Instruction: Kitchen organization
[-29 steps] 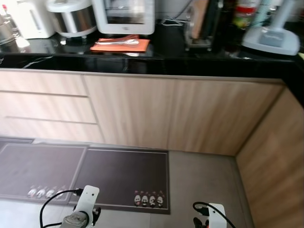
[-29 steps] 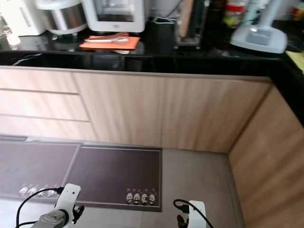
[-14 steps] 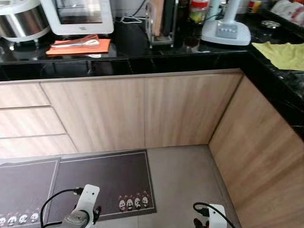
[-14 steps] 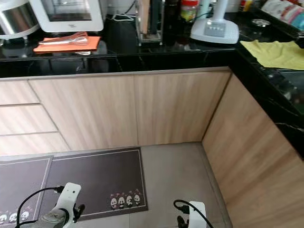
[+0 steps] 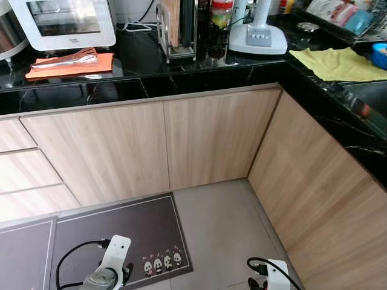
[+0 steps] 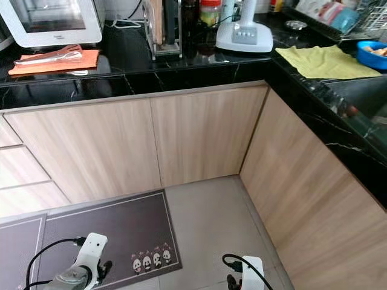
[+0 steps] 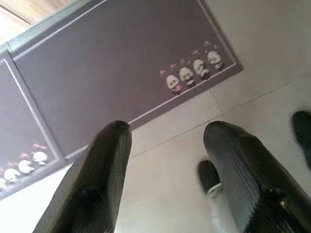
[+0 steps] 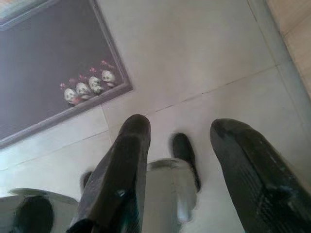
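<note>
A black L-shaped countertop [image 5: 151, 66] runs over light wood cabinets [image 5: 181, 139]. On it lie an orange mat [image 5: 69, 62] with metal utensils, a yellow cloth [image 5: 338, 62] and a blue bowl [image 6: 370, 54] at the far right. Both arms hang low over the floor. My left gripper [image 7: 167, 133] is open above the grey tiles beside a dark floor mat [image 7: 112, 82]. My right gripper [image 8: 182, 128] is open too, with nothing between its fingers.
A white oven [image 5: 63, 21], a rack with boards [image 5: 177, 30], jars and a white appliance base [image 5: 257, 37] stand at the back of the counter. The cabinets form an inside corner [image 5: 260, 139] on the right. A panda-print mat [image 5: 115, 241] covers the floor on the left.
The camera has swung to the right: the counter items sit further left in the picture, and the yellow cloth and right-hand counter have come into view. Both arms hang as before.
</note>
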You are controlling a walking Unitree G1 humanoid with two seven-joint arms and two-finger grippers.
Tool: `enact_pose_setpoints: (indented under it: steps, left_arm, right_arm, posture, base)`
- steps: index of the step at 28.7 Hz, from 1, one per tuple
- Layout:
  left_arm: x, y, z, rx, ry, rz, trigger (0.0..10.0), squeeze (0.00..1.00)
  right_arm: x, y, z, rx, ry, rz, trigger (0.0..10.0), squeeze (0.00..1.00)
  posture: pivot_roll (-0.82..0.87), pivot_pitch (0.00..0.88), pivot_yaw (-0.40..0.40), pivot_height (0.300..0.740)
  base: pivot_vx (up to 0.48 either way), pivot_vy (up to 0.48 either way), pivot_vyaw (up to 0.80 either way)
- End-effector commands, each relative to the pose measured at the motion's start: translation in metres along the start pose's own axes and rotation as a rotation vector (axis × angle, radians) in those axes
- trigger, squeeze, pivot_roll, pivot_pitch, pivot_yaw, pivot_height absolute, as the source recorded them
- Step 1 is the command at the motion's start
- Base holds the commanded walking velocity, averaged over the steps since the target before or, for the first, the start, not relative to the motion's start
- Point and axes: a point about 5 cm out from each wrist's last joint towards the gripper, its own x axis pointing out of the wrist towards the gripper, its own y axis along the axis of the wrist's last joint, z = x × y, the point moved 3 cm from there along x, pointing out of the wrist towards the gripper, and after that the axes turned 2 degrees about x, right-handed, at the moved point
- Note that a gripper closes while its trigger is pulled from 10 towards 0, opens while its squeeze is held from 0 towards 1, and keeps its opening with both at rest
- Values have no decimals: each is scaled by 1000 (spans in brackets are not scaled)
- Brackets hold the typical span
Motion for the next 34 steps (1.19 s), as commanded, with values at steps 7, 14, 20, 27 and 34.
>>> enact_pose_setpoints:
  steps: [7, 14, 20, 27, 34]
  left_arm:
    - [1, 6, 2, 2, -5, 14, 10000, 0]
    - [1, 7, 1, 2, -6, 17, 10000, 0]
    - [1, 8, 2, 5, -9, 19, 10000, 0]
    - [2, 9, 4, 9, -16, 21, 10000, 0]
    - [2, 10, 5, 13, -21, 24, 10000, 0]
  right_arm:
    - [-1, -2, 6, -4, -14, -13, 10000, 0]
    - [-1, -2, 5, -2, -13, -13, 10000, 0]
    - [-1, -2, 5, -3, -14, -13, 10000, 0]
    - [-1, -3, 5, -4, -14, -16, 10000, 0]
    - [-1, -4, 6, -4, -14, -16, 10000, 0]
  posture:
    - [50, 0, 11, 740]
    - [50, 0, 13, 740]
    - [49, 0, 14, 740]
    - [46, 0, 15, 740]
    - [46, 0, 14, 740]
  base:
    - [0, 0, -782]
    - [0, 0, -782]
    - [0, 0, -781]
    - [0, 0, -781]
    - [0, 0, -781]
